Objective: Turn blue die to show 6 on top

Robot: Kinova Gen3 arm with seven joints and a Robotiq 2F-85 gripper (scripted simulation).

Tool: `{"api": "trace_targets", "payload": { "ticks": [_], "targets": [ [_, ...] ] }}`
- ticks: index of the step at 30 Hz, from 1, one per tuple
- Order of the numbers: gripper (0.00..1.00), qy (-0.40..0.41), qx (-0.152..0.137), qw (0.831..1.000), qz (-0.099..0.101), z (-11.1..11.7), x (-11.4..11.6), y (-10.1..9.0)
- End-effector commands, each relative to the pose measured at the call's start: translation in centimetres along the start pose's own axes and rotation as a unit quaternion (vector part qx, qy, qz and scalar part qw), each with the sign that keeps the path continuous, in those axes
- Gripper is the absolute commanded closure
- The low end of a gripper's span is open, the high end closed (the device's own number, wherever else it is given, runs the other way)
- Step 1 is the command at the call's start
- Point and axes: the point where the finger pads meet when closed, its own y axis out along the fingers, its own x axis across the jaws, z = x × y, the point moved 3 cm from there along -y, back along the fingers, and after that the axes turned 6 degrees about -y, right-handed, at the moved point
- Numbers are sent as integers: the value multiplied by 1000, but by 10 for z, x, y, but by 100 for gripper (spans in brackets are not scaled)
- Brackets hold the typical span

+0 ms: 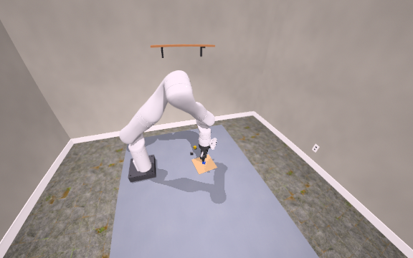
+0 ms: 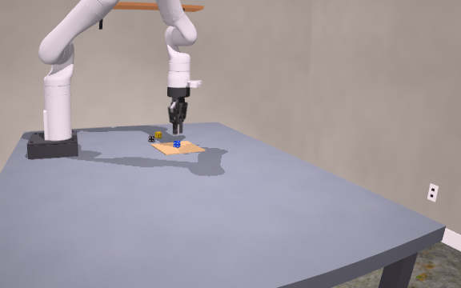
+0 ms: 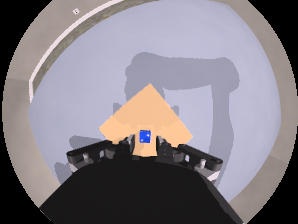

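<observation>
Above the blue die (image 2: 177,144), which sits on the tan mat (image 2: 190,149) on the desk (image 2: 214,208), the claw (image 2: 178,130) hangs partly closed and empty, approach in hand; next, presumably, descent to straddle the die.

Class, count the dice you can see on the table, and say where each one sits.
3. The blue die lies on the mat, below the gripper. The yellow die and black die lie on the table beside the mat. None seems hidden.
</observation>
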Motion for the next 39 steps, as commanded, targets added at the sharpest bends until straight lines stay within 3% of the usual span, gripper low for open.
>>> {"api": "trace_targets", "payload": {
  "ticks": [1,16,39],
  "targets": [
    [65,-2,-3,1000,0,-2,-1,5],
    [65,-2,-3,1000,0,-2,-1,15],
    [65,-2,-3,1000,0,-2,-1,15]
  ]
}}
